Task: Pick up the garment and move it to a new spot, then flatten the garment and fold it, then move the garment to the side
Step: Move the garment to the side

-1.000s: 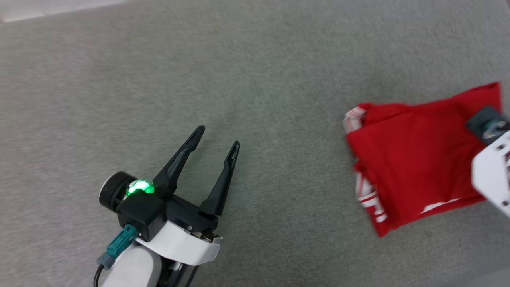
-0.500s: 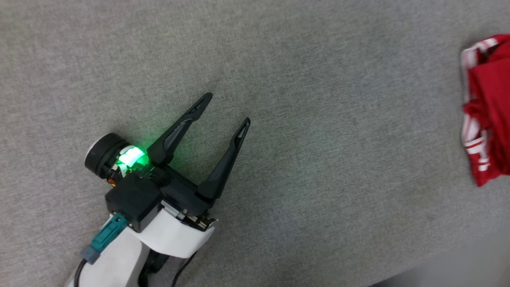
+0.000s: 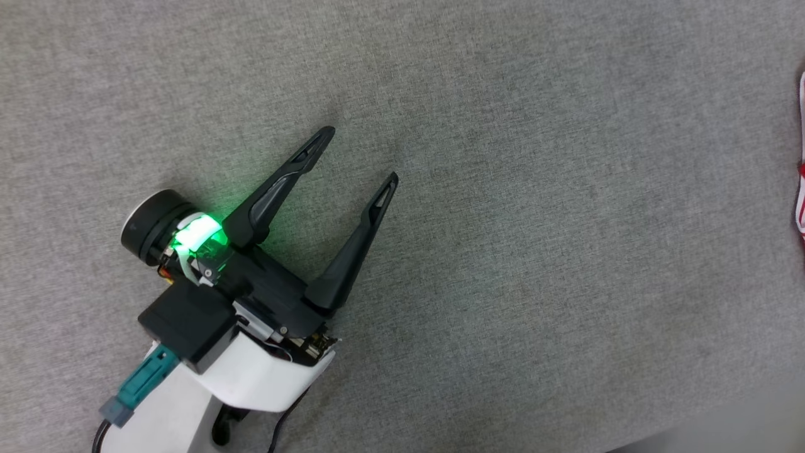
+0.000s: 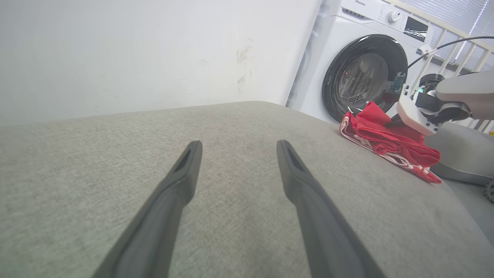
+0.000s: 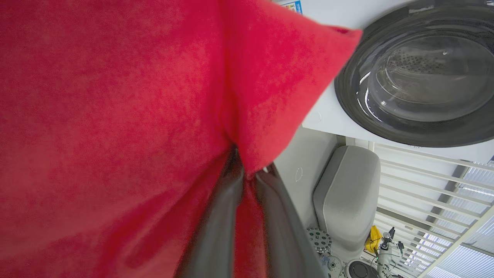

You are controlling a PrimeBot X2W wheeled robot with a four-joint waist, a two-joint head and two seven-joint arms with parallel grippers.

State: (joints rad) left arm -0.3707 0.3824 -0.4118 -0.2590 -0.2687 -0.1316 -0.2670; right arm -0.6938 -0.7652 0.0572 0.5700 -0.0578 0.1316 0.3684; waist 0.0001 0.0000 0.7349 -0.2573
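The garment (image 4: 386, 139) is a red bundle with red-white striped trim, lying folded near the far right edge of the grey cushion (image 4: 239, 119). A thin sliver of the garment (image 3: 802, 189) shows at the head view's right edge. My right gripper (image 5: 249, 170) is shut on a fold of the garment (image 5: 115, 116), whose red cloth covers most of the right wrist view. From the left wrist view, the right gripper (image 4: 391, 122) sits at the bundle's top, fingers buried in cloth. My left gripper (image 3: 360, 155) hovers open and empty over bare cushion, well left of the garment, and its fingers (image 4: 185, 173) are spread.
A white washing machine (image 4: 362, 77) with a dark round door stands just beyond the cushion's far right corner. A white wall (image 4: 135, 54) backs the cushion. In the right wrist view a grey padded seat (image 5: 347, 193) stands on the floor below the washing machine (image 5: 420, 77).
My right gripper has moved the garment to the right, so the garment and right wrist slid off the picture's right edge. My left gripper stays open, and the right gripper is still shut on the cloth.
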